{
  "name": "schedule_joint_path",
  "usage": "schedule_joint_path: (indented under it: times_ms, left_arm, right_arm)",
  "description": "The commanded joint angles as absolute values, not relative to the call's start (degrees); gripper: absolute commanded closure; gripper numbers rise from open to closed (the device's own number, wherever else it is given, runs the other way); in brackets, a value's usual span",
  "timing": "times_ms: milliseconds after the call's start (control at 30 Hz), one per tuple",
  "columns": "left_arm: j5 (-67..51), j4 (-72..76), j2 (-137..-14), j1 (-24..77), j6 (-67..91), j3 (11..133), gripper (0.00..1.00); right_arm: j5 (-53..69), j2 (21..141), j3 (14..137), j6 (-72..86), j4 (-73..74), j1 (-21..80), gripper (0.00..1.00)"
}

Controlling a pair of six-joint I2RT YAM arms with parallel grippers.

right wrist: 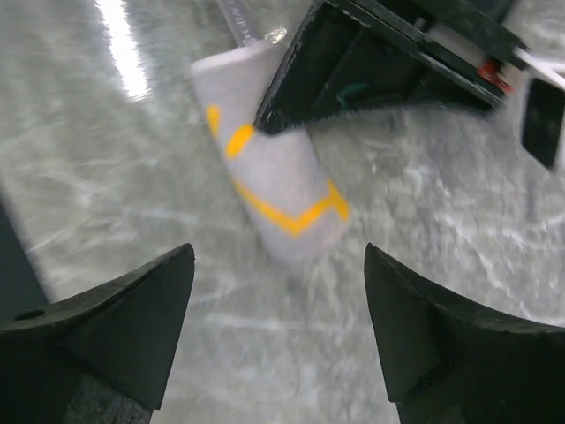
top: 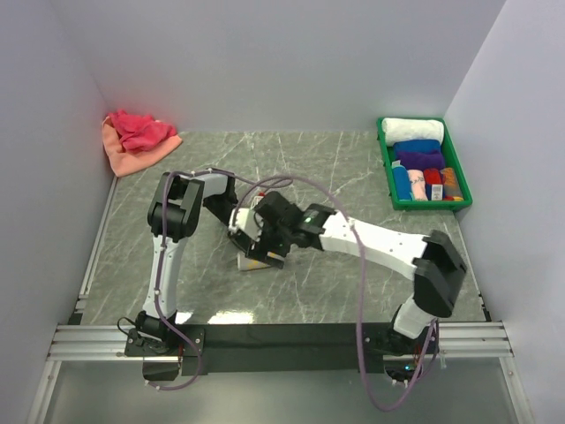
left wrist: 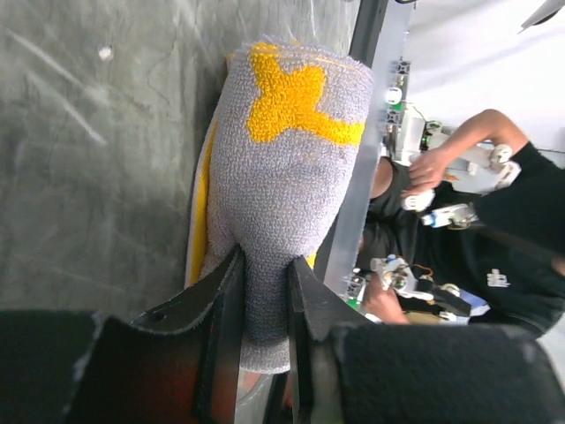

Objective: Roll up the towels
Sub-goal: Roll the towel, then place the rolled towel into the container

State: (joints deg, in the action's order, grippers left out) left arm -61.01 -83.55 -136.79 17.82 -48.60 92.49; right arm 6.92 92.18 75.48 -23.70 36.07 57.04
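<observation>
A rolled grey towel with yellow marks (left wrist: pixel 282 168) lies on the marble table, near the middle in the top view (top: pixel 253 262). My left gripper (left wrist: pixel 263 274) is shut on one end of the roll. In the right wrist view the roll (right wrist: pixel 274 177) lies ahead of my right gripper (right wrist: pixel 278 265), which is open and empty above the table, close to the roll. In the top view both grippers meet over the roll, left (top: pixel 243 221) and right (top: pixel 269 238). A crumpled pink and orange towel pile (top: pixel 137 137) lies at the back left.
A green tray (top: pixel 387 168) at the back right holds several rolled towels in white, blue, purple, red and orange. White walls close in the table on three sides. A black rail (top: pixel 291 336) runs along the near edge.
</observation>
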Motion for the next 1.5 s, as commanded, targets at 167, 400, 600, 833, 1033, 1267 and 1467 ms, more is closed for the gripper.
schedule_joint_path:
  times_ms: [167, 400, 600, 833, 1033, 1267, 1467]
  left_arm:
    - [-50.27, -76.20, -140.36, 17.23, -53.52, 91.67, 0.99]
    - [-51.94, -78.04, -141.59, 16.61, -55.37, 92.63, 0.99]
    - [-53.26, -78.40, -141.07, 15.91, -56.16, 92.46, 0.92]
    - [-56.59, -78.40, -133.52, 9.94, -54.94, 92.19, 0.48]
    - [-59.15, -74.90, -119.03, 0.19, -48.71, 96.50, 0.24]
    - [-53.88, -64.60, -97.16, -3.34, -40.26, 92.99, 0.04]
    - [-53.80, -61.72, -88.96, -3.34, -31.48, 88.51, 0.01]
  right_arm:
    - [2.28, 101.69, 71.19, -30.75, 21.89, 59.77, 0.15]
    - [1.49, 107.40, 69.61, -35.85, 18.46, 59.77, 0.27]
    - [3.86, 108.28, 67.85, -37.62, 17.49, 59.77, 0.77]
    - [10.80, 103.81, 67.32, -32.36, 26.08, 57.40, 1.00]
    - [19.49, 96.35, 70.40, -24.71, 35.40, 46.44, 1.00]
    - [21.63, 86.32, 72.33, -17.50, 41.74, 27.30, 1.00]
    - [14.69, 81.39, 76.54, -17.04, 46.75, 7.50, 1.00]
